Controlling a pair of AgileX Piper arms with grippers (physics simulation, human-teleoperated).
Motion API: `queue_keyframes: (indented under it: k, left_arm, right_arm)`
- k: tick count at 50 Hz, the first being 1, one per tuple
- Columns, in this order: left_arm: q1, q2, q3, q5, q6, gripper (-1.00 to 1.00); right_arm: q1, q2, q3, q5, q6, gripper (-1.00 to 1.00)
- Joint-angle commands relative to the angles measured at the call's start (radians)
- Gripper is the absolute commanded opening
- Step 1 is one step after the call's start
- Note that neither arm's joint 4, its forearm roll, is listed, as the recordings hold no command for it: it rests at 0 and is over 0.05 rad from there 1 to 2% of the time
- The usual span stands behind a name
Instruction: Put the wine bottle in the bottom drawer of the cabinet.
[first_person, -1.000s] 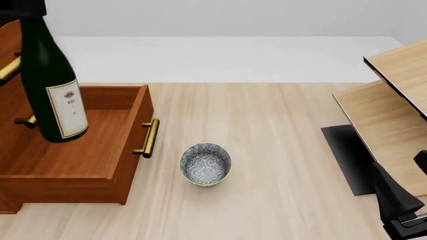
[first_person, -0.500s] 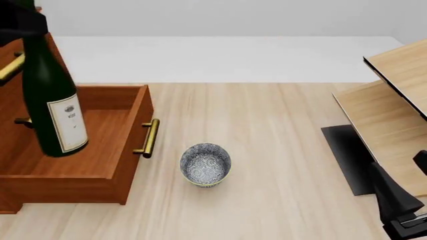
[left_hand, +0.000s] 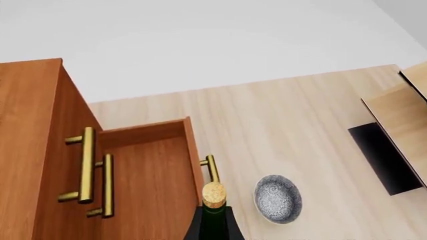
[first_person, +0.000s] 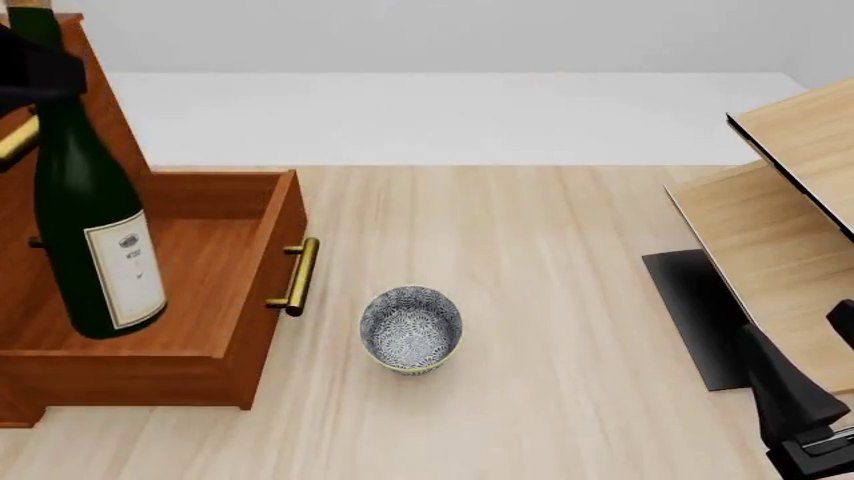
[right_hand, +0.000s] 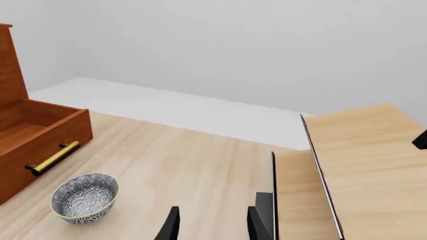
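Front view: my left gripper (first_person: 34, 70) clenched on the neck of the tall dark green glass wine bottle (first_person: 91, 240); heavy, slippery, fragile below my jaws; right gripper (right_hand: 212, 222) released.

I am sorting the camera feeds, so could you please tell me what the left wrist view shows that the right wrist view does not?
Only the left wrist view shows the wine bottle, seen from above its gold cap, and the brass handles of the upper drawers on the cabinet. Only the right wrist view shows the right tool, its fingers apart and holding nothing. Both show the open bottom drawer with its brass handle, the patterned bowl on the table, and the pale wooden shelf unit.
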Motion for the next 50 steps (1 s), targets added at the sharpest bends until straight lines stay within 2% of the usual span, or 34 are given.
queue_keyframes:
  k: [1,50]
  left_arm:
    - [0.008,-0.018,0.020,-0.006,0.010,-1.00]
    - [0.014,-0.028,0.058,-0.047,0.010,-1.00]
  right_arm:
    - [0.005,0.000,-0.001,0.000,-0.001,1.00]
    - [0.003,0.000,0.000,0.002,-0.003,1.00]
